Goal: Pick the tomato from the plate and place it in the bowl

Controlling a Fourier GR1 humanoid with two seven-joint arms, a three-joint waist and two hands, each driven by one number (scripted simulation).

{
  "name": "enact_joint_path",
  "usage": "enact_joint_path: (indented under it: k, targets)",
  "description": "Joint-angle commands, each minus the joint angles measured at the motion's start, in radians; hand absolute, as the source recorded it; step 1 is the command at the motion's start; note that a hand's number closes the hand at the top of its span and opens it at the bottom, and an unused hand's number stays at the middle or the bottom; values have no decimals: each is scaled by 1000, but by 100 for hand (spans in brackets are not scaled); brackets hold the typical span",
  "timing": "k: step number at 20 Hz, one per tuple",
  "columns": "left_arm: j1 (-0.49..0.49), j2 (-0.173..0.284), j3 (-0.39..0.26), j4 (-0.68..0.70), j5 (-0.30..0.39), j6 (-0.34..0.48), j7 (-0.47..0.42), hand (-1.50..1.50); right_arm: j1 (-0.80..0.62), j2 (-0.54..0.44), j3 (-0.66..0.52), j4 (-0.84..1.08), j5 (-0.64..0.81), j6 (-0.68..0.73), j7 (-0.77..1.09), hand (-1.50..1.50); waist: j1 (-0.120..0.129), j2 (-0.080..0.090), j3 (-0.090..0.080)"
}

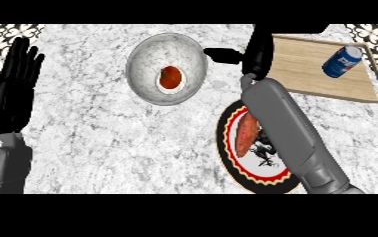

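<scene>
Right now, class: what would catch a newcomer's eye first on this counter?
Probably the tomato, red inside the pale marbled bowl near the middle. Next, the patterned plate at lower right, with a sweet potato on it and the grey right forearm crossing above. A blue can lies on the wooden board at upper right.

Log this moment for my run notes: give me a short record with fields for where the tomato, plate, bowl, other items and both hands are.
tomato: red round tomato lying inside the bowl
bowl: speckled grey round bowl, left of the right hand
plate: round plate with red and black rim, holding an orange sweet potato
board: wooden cutting board with blue can
right hand: beside the bowl, holding nothing
left hand: open, resting at left edge
</scene>
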Motion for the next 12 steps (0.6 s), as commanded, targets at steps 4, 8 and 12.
enact_joint_path:
  k: [4,8,12]
  targets:
    - [36,-2,16,-11,0,1,-13,0,282,-135,-69,-327,-108,88,-104,-150,-15,-3,0]
    - [37,-12,14,1,-7,4,-31,0,473,-201,-123,-500,-213,173,-210,-150,-18,-2,0]
    - [27,4,25,-31,8,-4,4,0,590,-264,-229,-528,-331,290,-333,-150,-10,0,0]
